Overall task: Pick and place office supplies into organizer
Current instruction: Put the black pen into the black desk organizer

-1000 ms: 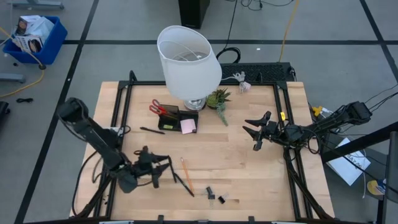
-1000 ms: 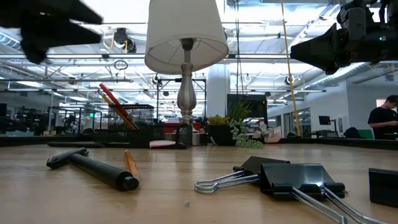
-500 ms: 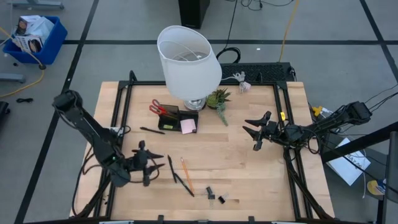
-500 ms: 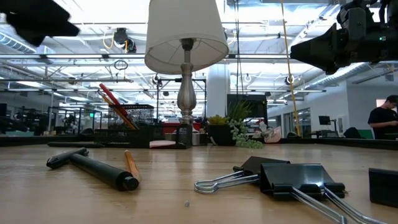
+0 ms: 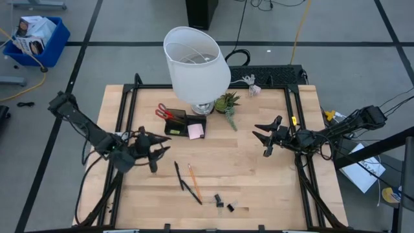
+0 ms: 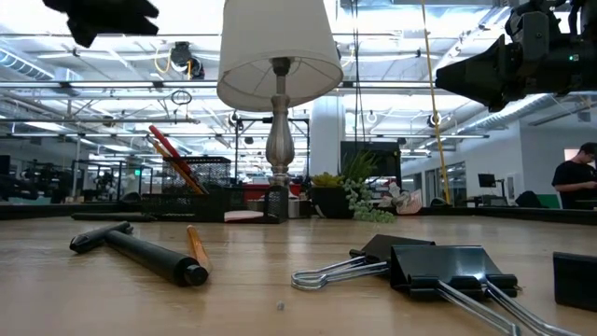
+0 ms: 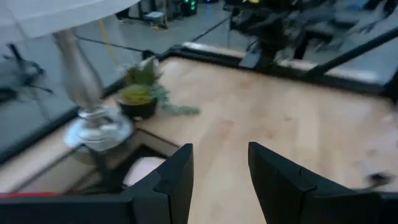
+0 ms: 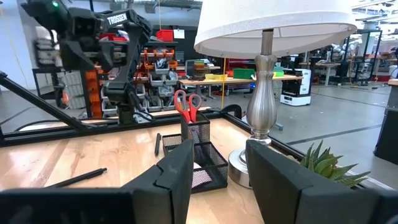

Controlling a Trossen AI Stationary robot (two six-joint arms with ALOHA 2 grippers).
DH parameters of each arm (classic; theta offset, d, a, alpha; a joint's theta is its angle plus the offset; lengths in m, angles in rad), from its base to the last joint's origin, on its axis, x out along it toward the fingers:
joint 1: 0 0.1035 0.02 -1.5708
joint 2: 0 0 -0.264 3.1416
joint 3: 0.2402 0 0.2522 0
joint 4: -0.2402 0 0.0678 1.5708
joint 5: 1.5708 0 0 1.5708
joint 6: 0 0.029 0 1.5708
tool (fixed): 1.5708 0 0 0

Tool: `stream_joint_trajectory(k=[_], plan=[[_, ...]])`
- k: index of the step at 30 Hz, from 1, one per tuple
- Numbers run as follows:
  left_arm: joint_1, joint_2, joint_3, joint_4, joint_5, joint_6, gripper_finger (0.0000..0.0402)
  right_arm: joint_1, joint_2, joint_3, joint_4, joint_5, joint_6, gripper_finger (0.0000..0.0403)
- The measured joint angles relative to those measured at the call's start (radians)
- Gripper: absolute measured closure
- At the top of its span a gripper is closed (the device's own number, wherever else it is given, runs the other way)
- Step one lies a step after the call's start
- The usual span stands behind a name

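high view: my left pincer (image 5: 152,150) hangs over the bench (image 5: 259,188) just left of the organizer (image 5: 184,122), holding nothing as far as I can see. The scissors (image 5: 163,112) stand in the organizer, with a pink pad (image 5: 196,131) in it too. Loose on the bench: a pen (image 5: 158,136) near the organizer, another pen (image 5: 179,175), a pencil (image 5: 193,182) and clips (image 5: 224,204) nearer the front. My right pincer (image 5: 265,137) waits over on the right, open.

low view: pen (image 6: 140,252), pencil (image 6: 196,245) and clips (image 6: 438,269) all lie flat on the bench.

left wrist view: my fingers (image 7: 174,186) are spread with nothing between them, and the lamp base (image 7: 99,130) and plant (image 7: 140,99) are ahead.

right wrist view: open too, looking at the scissors (image 8: 186,102) in the organizer (image 8: 202,155).

step: I reckon I'm between picks, lining up for a loose item.

next: probably drop onto the near pen, squared across its thin barrel, and close low.
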Motion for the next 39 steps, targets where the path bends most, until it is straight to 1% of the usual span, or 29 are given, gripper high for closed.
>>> stream_joint_trajectory(k=[1, 3, 5, 7, 10, 12, 13, 15, 17, 19, 21, 26, 29, 32, 39], plan=[[0.023, -0.010, 0.001, -0.040, 0.031, 0.012, 0.0246, 0.000, 0.000, 0.000, 0.000, 0.000, 0.000, 0.0261], [0.085, -0.031, 0.025, -0.172, 0.150, 0.003, 0.0252, 0.000, 0.000, 0.000, 0.001, 0.000, 0.000, 0.0261], [0.152, -0.037, 0.060, -0.314, 0.258, -0.084, 0.0265, 0.000, 0.000, 0.000, 0.000, 0.000, 0.000, 0.0261], [0.211, -0.045, 0.082, -0.470, 0.389, -0.138, 0.0278, 0.000, 0.000, 0.000, 0.000, 0.000, 0.000, 0.0261], [0.294, -0.042, 0.118, -0.604, 0.541, -0.154, 0.0292, 0.000, 0.000, 0.000, 0.000, 0.000, 0.000, 0.0261], [0.339, -0.042, 0.129, -0.689, 0.624, -0.188, 0.0294, 0.000, 0.000, 0.000, -0.004, 0.000, 0.000, 0.0261], [0.359, -0.042, 0.134, -0.705, 0.656, -0.181, 0.0294, 0.000, 0.000, 0.000, -0.002, 0.000, 0.000, 0.0261], [0.393, -0.042, 0.137, -0.729, 0.686, -0.158, 0.0290, 0.000, 0.000, 0.000, 0.001, 0.000, 0.000, 0.0261], [0.434, -0.037, 0.137, -0.781, 0.699, -0.183, 0.0281, 0.000, 0.000, 0.000, 0.000, 0.000, 0.000, 0.0261], [0.472, -0.010, 0.137, -0.778, 0.715, -0.158, 0.0271, 0.000, 0.000, 0.000, 0.001, 0.000, 0.000, 0.0261], [0.507, 0.022, 0.137, -0.783, 0.757, -0.099, 0.0259, 0.000, 0.000, 0.000, 0.000, 0.000, 0.000, 0.0261], [0.598, 0.138, 0.137, -0.763, 0.808, 0.090, 0.0231, 0.000, 0.000, 0.000, 0.000, 0.000, 0.000, 0.0261], [0.648, 0.202, 0.137, -0.760, 0.816, 0.165, 0.0220, 0.000, 0.000, 0.000, 0.000, 0.000, 0.000, 0.0261], [0.703, 0.254, 0.136, -0.756, 0.815, 0.245, 0.0216, 0.000, 0.001, 0.000, -0.003, 0.000, 0.000, 0.0261], [0.846, 0.297, 0.136, -0.695, 0.844, 0.382, 0.0215, 0.000, 0.001, 0.000, 0.000, 0.000, 0.000, 0.0261]])
